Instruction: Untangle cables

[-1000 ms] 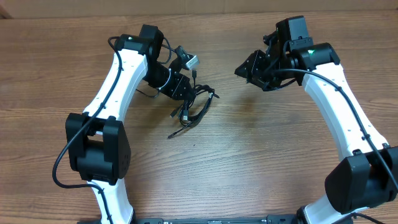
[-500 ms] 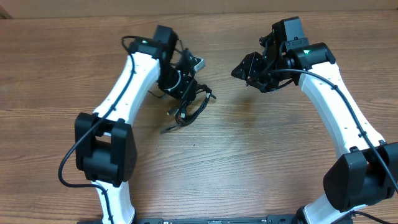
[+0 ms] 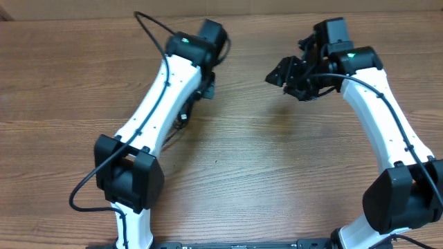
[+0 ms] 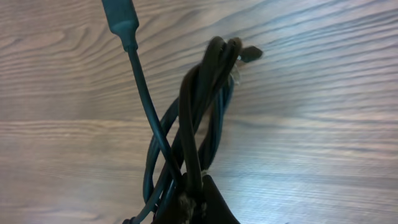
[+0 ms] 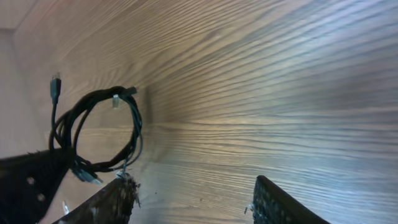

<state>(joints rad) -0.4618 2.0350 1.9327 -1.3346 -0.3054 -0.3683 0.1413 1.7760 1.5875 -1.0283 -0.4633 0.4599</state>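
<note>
The cables (image 4: 205,93) are a bundle of thin black cords, pinched at its lower end by my left gripper (image 4: 196,202), which is shut on it. One cord with a thick plug (image 4: 123,22) sticks out past the loops. In the right wrist view the same cables (image 5: 93,134) hang as a loose coil above the wood, to the left of my right gripper (image 5: 193,205). That gripper is open with nothing between its fingers (image 5: 106,202). From overhead, my left arm (image 3: 166,90) covers most of the bundle. My right gripper (image 3: 282,73) hovers to its right, apart from it.
The wooden table (image 3: 277,159) runs under both arms. My left arm's own thick black wire (image 3: 149,21) loops up at the far side. The right arm (image 3: 387,124) curves along the right side.
My left arm has swung toward the far side and to the right, carrying the bundle off the table and under itself. My right gripper has opened wider and stayed near its place.
</note>
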